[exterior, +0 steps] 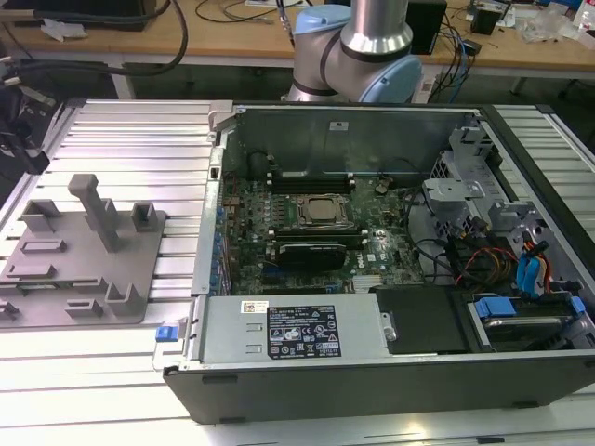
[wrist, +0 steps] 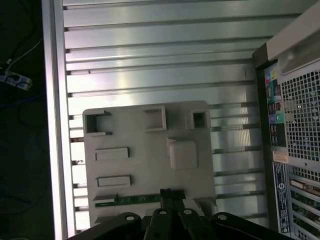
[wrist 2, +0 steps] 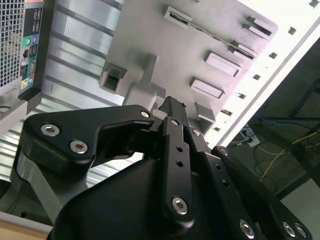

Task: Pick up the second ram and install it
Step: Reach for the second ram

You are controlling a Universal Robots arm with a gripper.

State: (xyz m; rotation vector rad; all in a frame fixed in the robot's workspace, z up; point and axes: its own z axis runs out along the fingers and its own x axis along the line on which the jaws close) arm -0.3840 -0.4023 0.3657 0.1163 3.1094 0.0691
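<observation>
Robot arm's gripper point(wrist: 172, 194) hangs above a grey holding tray point(wrist: 145, 165) on the slotted metal table point(wrist: 150, 50), its jaws pressed together. In the first wrist view the second ram point(wrist: 140, 199), a slim green strip, sits in a slot of the tray just beyond the jaw tips and apart from them, with most of its visible length running to one side of the jaws. The open computer case point(wrist: 295, 125) stands off to the jaws' other side. In the exterior view, the arm point(exterior: 372, 37) rises behind the case, whose mainboard point(exterior: 321, 212) lies exposed
</observation>
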